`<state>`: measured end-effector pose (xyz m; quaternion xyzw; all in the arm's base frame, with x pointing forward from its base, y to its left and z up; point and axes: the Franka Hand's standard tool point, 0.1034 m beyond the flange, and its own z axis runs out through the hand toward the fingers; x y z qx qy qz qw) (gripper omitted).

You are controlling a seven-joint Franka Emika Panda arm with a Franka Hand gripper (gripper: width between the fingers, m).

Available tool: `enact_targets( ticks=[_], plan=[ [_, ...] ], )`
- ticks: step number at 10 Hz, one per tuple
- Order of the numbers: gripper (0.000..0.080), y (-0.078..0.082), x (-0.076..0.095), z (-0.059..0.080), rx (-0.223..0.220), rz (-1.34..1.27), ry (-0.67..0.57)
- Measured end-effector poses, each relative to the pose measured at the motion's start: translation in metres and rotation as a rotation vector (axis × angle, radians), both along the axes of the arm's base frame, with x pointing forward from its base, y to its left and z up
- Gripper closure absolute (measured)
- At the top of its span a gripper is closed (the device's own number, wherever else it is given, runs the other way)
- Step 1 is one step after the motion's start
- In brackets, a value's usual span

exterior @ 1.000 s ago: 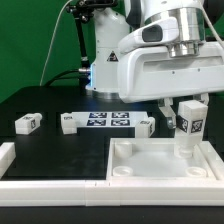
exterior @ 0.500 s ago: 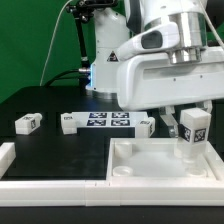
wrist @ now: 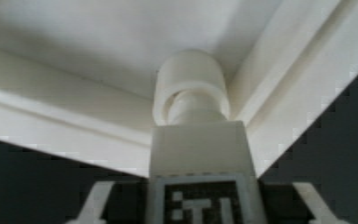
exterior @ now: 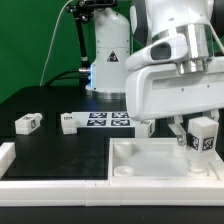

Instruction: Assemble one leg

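Note:
My gripper [exterior: 203, 128] is shut on a leg [exterior: 204, 138], a chunky white block with a black-and-white tag, held upright. Its rounded lower end reaches down into the corner of the large white tray [exterior: 150, 168] at the exterior view's right. In the wrist view the leg [wrist: 197, 120] points into the tray's corner [wrist: 291, 50], with my gripper [wrist: 202, 208] around its tagged end. Three more legs lie on the black table: one [exterior: 27, 122] at the exterior view's left, one [exterior: 68, 121] and one [exterior: 146, 125] at the ends of the marker board.
The marker board [exterior: 108, 120] lies flat behind the tray. A white raised border [exterior: 8, 155] runs along the table's front and the exterior view's left. The robot's base [exterior: 108, 60] stands at the back.
My gripper has carried the leg toward the exterior view's right and lower, bringing its lower end down into the tray's corner.

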<state>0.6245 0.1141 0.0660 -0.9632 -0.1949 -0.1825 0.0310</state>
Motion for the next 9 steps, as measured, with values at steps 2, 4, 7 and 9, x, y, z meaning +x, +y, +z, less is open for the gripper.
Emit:
enact_targets(
  ticks=[2, 4, 7, 9],
  plan=[
    [0.0509, -0.0002, -0.0006, -0.0030, 0.000, 0.001, 0.004],
    [0.0509, -0.0010, -0.0013, -0.0055, -0.002, 0.003, 0.005],
    [0.0482, -0.0009, 0.0002, -0.0054, 0.002, 0.001, -0.020],
    [0.0303, -0.0009, 0.0001, -0.0055, 0.002, 0.001, -0.020]
  ],
)
